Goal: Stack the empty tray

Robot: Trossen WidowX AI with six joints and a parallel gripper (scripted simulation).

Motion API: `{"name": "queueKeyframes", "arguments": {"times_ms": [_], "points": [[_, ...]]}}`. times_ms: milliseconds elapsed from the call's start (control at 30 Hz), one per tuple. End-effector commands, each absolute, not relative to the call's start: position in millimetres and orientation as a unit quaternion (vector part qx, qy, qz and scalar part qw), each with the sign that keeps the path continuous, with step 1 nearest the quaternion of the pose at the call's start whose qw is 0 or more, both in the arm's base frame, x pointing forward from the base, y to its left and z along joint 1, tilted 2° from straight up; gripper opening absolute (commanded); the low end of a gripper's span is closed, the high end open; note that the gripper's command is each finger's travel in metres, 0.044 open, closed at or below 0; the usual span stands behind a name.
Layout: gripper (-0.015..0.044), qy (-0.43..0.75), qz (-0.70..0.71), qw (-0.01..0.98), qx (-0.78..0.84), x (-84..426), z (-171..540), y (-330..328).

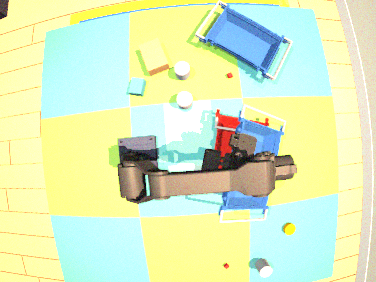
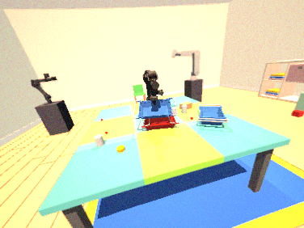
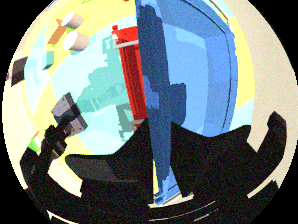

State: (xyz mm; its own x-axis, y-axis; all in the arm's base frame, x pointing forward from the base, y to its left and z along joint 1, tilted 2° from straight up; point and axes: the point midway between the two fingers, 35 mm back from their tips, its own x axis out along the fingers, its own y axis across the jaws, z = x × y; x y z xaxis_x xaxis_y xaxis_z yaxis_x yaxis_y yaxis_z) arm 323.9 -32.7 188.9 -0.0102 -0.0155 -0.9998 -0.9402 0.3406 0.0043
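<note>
The loaded red tray [image 1: 223, 141] [image 2: 161, 124] [image 3: 131, 75] stands on the table, largely hidden under the held blue tray. A white bar [image 1: 227, 127] [image 3: 126, 45] lies in across its far end; its other bar is mostly hidden. My gripper [image 1: 231, 156] [image 2: 154, 103] [image 3: 153, 120] is shut on a long side wall of the empty blue tray [image 1: 260, 134] [image 2: 162, 112] [image 3: 192, 55]. The blue tray hangs above the red one, offset to the right of it in the top view, and looks somewhat tilted. Its own bars stick out at its ends. The load is nearly all hidden; contact between trays cannot be told.
Another blue tray [image 1: 243, 42] [image 2: 211, 113] stands apart on the table. White cylinders [image 1: 182, 70] [image 1: 184, 99], an orange block [image 1: 153, 56] and a teal block [image 1: 136, 86] lie beyond the arm. A yellow disc [image 1: 289, 229] [image 2: 120, 149] and a grey-white cylinder [image 1: 264, 268] [image 2: 99, 141] are near the opposite corner.
</note>
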Motion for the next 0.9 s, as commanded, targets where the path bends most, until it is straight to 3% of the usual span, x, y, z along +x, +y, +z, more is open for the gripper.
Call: {"name": "queueKeyframes", "arguments": {"times_ms": [0, 867], "points": [[0.0, 0.571, 0.405, 0.572, -0.428, 327.7, 196.3, -16.0], [0.0, 0.568, 0.408, 0.569, -0.432, 328.0, 196.1, -10.1]]}}
